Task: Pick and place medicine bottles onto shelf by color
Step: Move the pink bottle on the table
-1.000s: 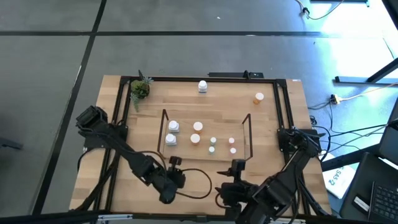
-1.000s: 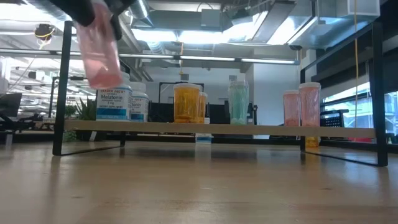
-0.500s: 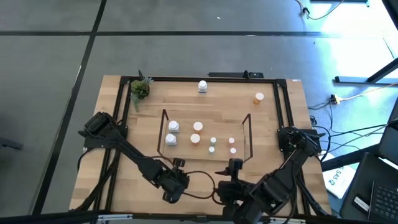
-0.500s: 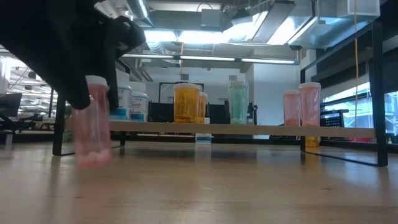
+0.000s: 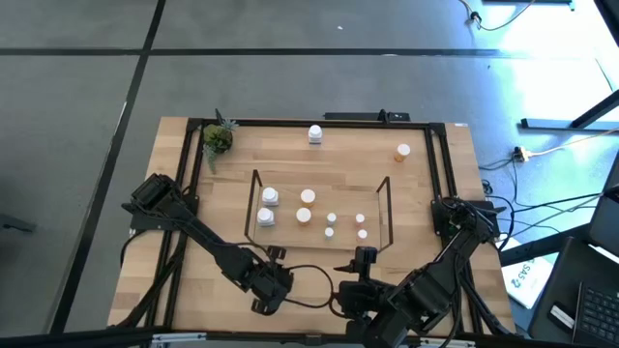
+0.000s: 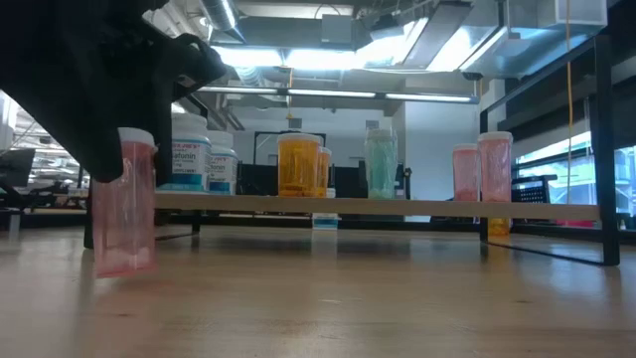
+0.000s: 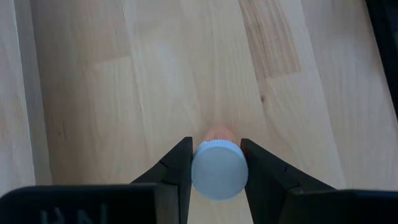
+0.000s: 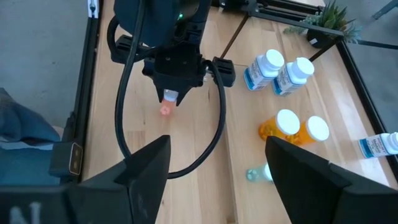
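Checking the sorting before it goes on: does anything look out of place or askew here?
Two bottles stand off the shelf at the table's far edge: a white bottle and an orange bottle. The pink bottle in the left tool is upright near the table. Nothing looks spilled or tipped.

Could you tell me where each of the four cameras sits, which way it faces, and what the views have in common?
High view: overhead, looking straight down; both arms, the shelf.
Low view: table height, level across the table; left arm with pink bottle.
Left wrist view: looks down; left gripper pinches the bottle's white cap.
Right wrist view: faces the left arm; right gripper open, empty.
Shared: the pink bottle shows in the low and both wrist views.
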Robot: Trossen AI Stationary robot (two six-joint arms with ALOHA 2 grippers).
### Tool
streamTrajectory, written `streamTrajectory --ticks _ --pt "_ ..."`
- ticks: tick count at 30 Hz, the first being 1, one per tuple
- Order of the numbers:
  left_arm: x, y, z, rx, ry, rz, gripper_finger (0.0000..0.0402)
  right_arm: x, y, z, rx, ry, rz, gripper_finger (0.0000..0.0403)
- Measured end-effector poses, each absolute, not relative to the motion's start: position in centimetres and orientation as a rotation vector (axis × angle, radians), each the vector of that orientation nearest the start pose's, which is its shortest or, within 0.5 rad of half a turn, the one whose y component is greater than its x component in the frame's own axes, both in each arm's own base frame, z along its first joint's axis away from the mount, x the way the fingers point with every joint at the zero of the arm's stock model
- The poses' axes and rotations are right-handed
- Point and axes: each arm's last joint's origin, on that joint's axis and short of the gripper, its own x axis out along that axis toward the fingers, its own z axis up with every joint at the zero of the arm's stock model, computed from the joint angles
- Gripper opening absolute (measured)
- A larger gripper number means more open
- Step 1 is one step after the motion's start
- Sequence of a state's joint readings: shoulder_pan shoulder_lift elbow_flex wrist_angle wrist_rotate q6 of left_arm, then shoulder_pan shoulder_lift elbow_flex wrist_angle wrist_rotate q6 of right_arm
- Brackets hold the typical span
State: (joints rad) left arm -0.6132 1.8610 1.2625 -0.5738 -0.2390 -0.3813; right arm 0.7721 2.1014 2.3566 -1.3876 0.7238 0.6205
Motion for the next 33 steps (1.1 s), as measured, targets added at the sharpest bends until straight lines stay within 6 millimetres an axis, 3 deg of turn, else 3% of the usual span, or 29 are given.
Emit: streamTrajectory --ticks 33 --pt "30.87 -19.85 17.85 0.109 1.148 -0.12 0.0103 31.55 27.37 37.13 -0.153 0.771 -0.191 0.0264"
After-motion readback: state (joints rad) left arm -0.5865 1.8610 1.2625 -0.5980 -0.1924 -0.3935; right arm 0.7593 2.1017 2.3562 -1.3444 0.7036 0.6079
